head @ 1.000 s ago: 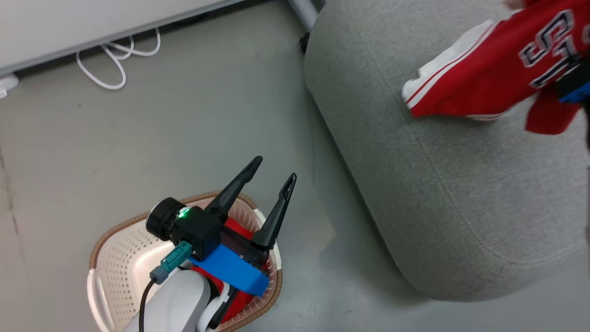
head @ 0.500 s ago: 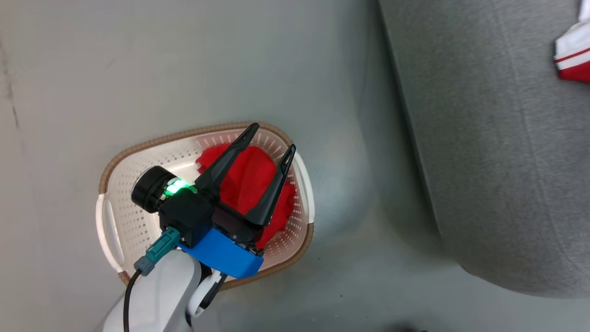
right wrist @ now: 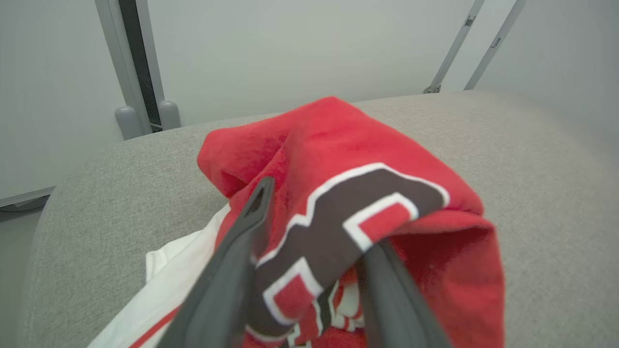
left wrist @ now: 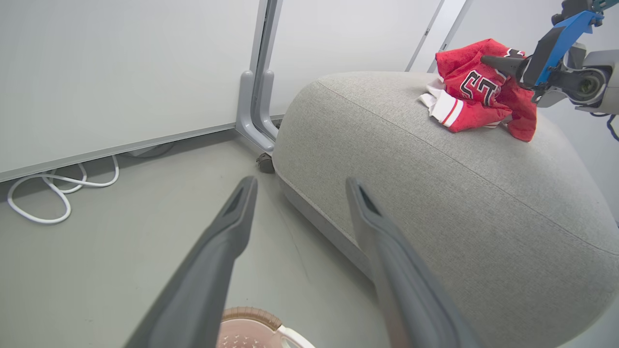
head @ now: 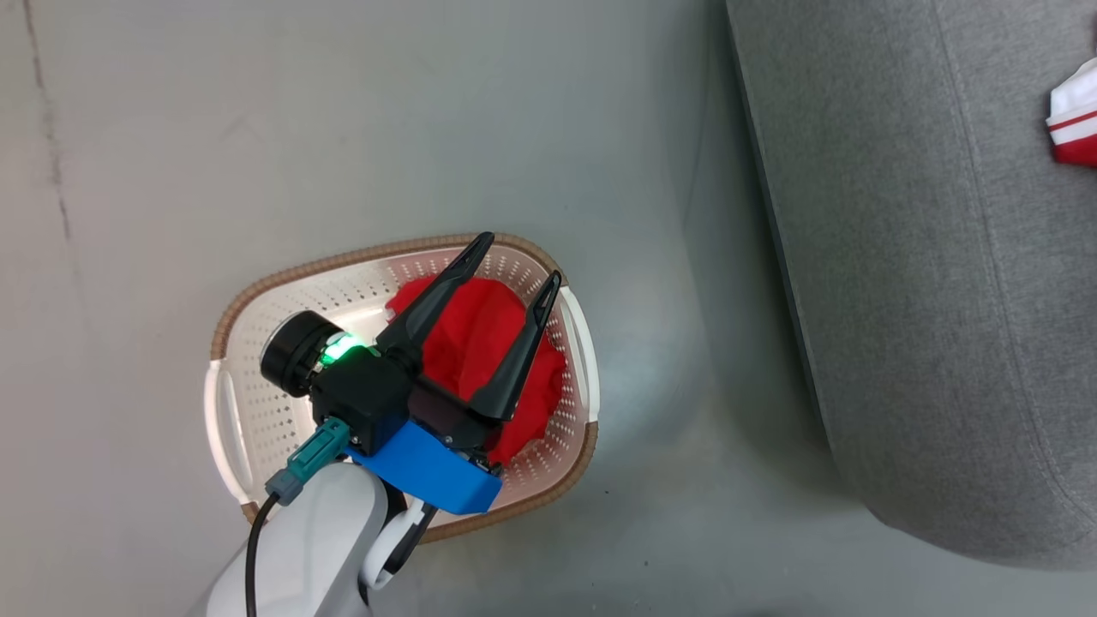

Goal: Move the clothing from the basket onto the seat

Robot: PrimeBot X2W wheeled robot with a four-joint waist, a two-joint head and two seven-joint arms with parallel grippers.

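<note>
A plain red garment (head: 480,330) of the clothing lies bunched in the cream basket (head: 343,261), which stands on the floor left of the grey seat (head: 926,300). My left gripper (head: 520,257) hangs open above that garment, holding nothing. The left wrist view shows its gripper (left wrist: 301,181) open, the basket rim (left wrist: 251,316) below, and the lettered red jersey (left wrist: 476,96) lying on the seat (left wrist: 435,193) with my right gripper (left wrist: 488,60) at it. In the right wrist view the right gripper (right wrist: 314,212) has its jaws apart, with the jersey (right wrist: 348,145) draped over them.
A white cable (left wrist: 63,193) loops on the floor by the white wall. A grey partition post (left wrist: 256,96) stands behind the seat's far end. A corner of the jersey (head: 1076,128) shows at the head view's right edge.
The head camera has swung down toward the basket, so the jersey and right gripper slid out to the right. The left gripper stays open over the basket. The right jaws have parted.
</note>
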